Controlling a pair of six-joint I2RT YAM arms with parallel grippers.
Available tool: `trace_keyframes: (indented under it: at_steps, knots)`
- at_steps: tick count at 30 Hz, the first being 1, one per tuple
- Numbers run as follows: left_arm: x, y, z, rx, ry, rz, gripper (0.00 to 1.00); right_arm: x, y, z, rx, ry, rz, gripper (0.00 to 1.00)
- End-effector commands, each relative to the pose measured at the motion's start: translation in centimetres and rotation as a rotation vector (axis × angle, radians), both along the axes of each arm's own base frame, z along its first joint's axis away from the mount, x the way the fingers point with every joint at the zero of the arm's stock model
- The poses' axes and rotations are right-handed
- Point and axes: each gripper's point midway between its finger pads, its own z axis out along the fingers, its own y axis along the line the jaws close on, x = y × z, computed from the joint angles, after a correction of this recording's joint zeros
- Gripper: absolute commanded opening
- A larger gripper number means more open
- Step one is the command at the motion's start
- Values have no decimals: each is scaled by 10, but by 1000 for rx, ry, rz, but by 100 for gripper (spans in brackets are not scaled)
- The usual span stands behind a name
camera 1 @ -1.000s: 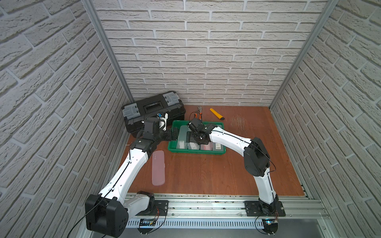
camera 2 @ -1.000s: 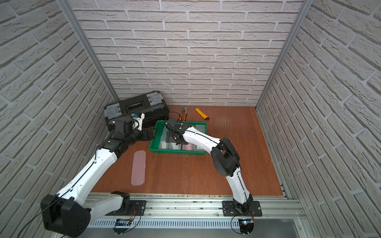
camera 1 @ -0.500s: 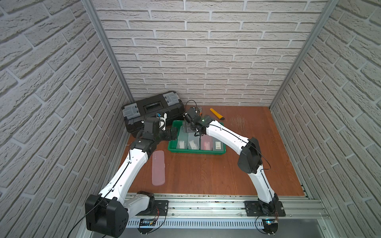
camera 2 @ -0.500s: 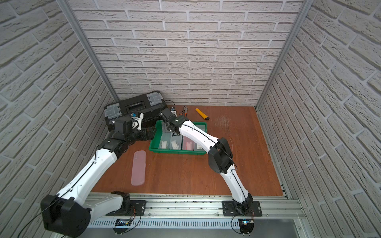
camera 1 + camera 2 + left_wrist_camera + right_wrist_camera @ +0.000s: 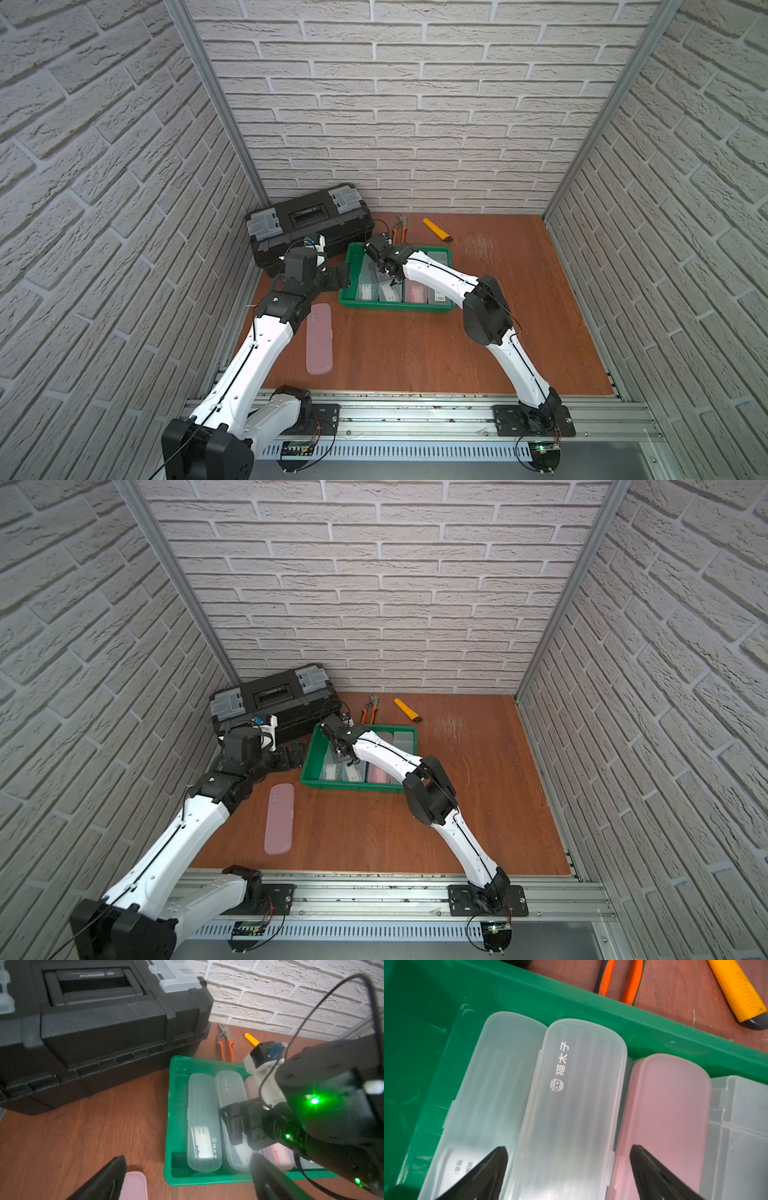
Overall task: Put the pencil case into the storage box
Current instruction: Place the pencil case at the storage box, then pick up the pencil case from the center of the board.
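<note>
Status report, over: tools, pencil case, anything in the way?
Left tool open beside storage box; right tool open above it. Pink pencil case on table. Four cases in box.

Storage box (image 5: 390, 306): bright green, plain.
Pencil case (image 5: 319, 337): translucent pink, plain.
Clear case (image 5: 571, 1109): frosted, white printed logo and characters.
Second clear case (image 5: 483, 1095): frosted, white label inside.
Pink case (image 5: 664, 1118): translucent pink.
Toolbox (image 5: 307, 226): black.
Latches (image 5: 262, 224): grey.
Pliers (image 5: 368, 716): orange handles.
Utility knife (image 5: 406, 709): yellow, dark tip.
Bench (image 5: 415, 345): red-brown wood grain.
Walls (image 5: 415, 104): off-white brick pattern.

Black toolbox (image 5: 274, 696), orange-handled pliers (image 5: 371, 706) beside it, yellow utility knife (image 5: 407, 710).
</note>
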Motion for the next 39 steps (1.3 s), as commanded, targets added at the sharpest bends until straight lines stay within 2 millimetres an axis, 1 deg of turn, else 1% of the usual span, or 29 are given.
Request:
trace_keyframes:
  at_steps: [1, 4, 7, 8, 10, 15, 18, 24, 27, 30, 32, 36, 39]
  knots:
    - [-20, 11, -32, -46, 97, 111, 99, 4, -2, 1, -51, -29, 13, 97]
    - [-36, 14, -61, -67, 169, 164, 99, 7, -7, -7, -51, -6, 9, 99]
    - [-50, 16, -94, -104, 262, 220, 99, 9, -9, -10, -28, 9, 1, 99]
    - [-54, 15, -102, -112, 289, 229, 99, 10, -10, -10, -31, 6, 1, 99]
    - [-62, 15, -111, -100, 317, 248, 98, 12, -13, -7, -36, -3, -3, 99]
    - [-76, 22, -116, -35, 336, 284, 99, 18, -25, 0, -33, -9, -32, 98]
    - [-84, 29, -121, -8, 360, 311, 99, 20, -27, 7, -7, -17, -37, 98]
    - [-96, 41, -130, 31, 390, 363, 99, 20, -14, 34, 98, -33, -7, 98]
    - [-100, 47, -134, 62, 405, 386, 98, 16, -10, 53, 141, -42, 8, 98]
    - [-106, 57, -137, 101, 424, 424, 98, 8, -7, 75, 194, -47, 37, 98]
    - [-108, 60, -141, 115, 432, 434, 98, -2, -4, 87, 252, -43, 59, 97]
    - [-111, 58, -153, 96, 455, 435, 98, -24, -4, 99, 337, -49, 118, 95]
    - [-111, 53, -166, 31, 466, 397, 98, -39, -15, 110, 348, -87, 162, 94]
